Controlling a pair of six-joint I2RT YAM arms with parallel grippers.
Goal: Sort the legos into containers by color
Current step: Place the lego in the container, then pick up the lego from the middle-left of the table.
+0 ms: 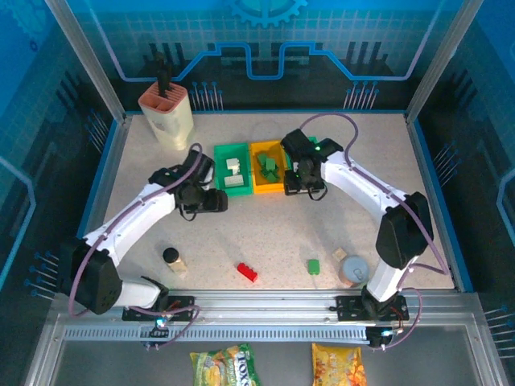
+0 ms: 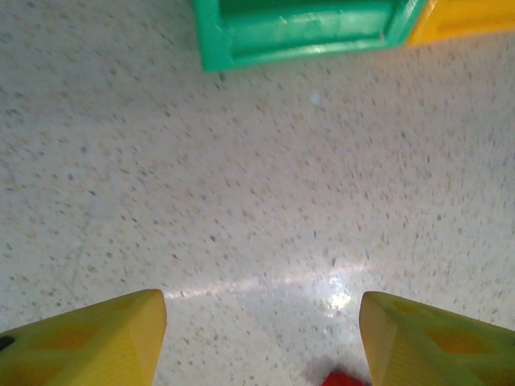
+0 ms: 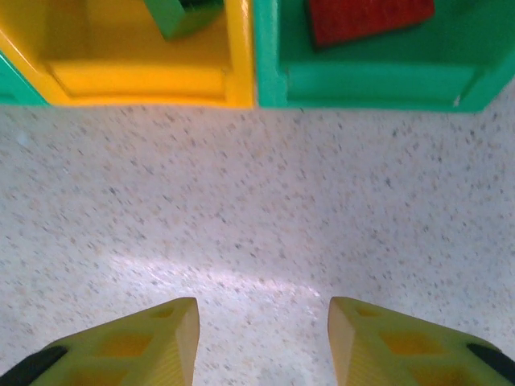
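A green container holds white legos, and the yellow-orange container next to it holds green legos. In the right wrist view a second green container holds a red lego, beside the yellow container with a green lego. A red lego and a green lego lie on the table near the front. My left gripper hovers open and empty just in front of the green container. My right gripper is open and empty over bare table in front of the containers.
A tall beige slotted holder stands at the back left. A small black-capped bottle stands front left, a grey cup front right with a small pale piece beside it. A scrap of red shows at the left wrist view's bottom edge.
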